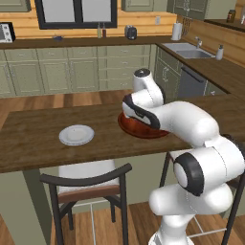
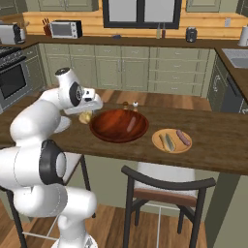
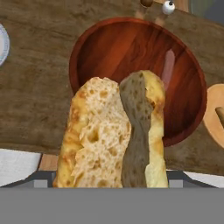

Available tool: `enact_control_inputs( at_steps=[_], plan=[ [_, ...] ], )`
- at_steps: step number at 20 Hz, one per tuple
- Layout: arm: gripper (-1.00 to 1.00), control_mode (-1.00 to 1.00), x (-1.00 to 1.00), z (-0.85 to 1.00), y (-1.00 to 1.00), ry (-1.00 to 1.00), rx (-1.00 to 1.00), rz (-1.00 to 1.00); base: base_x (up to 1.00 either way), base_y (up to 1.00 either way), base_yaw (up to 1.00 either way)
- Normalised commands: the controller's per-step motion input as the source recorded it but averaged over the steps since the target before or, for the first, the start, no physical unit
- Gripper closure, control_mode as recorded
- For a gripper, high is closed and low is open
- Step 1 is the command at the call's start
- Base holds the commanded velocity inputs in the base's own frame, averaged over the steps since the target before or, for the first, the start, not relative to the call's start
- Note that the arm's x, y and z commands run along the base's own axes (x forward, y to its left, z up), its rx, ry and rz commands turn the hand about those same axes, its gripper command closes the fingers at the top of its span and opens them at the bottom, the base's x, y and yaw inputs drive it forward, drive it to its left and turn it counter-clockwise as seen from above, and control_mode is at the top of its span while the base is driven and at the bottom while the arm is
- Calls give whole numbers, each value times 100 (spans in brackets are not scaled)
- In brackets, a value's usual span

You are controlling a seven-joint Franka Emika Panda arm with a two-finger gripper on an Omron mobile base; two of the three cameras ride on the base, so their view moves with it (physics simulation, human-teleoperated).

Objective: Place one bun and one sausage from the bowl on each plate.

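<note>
My gripper (image 2: 86, 112) hangs just left of the bowl (image 2: 109, 127), shut on a golden split bun (image 3: 100, 135) that stands tall between the jaws in the hand view. The same bun (image 2: 85, 117) shows under the hand, above the counter. The glossy reddish-brown bowl (image 3: 118, 48) holds one pinkish sausage (image 3: 168, 68), also seen from the right base (image 2: 131, 125). The tan-orange plate (image 2: 172, 150) to the bowl's right carries a bun (image 2: 167, 141) and a sausage (image 2: 183, 137). The pale plate (image 1: 76, 135) lies bare further left; my arm hides part of the bowl (image 1: 139, 130).
Salt and pepper shakers (image 2: 131, 104) stand behind the bowl. A dark chair with a pale seat (image 1: 86, 179) is tucked under the counter's near edge, and a second one (image 2: 164, 184) sits below the tan-orange plate. Kitchen cabinets line the back wall.
</note>
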Motion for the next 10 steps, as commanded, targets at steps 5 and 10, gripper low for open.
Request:
enact_control_inputs(
  at_steps=[5,10],
  plan=[
    [100,-100,0,12,100,8,0,3,0,0,0],
    [100,-100,19,-6,100,10,5,4,0,0,0]
  ],
)
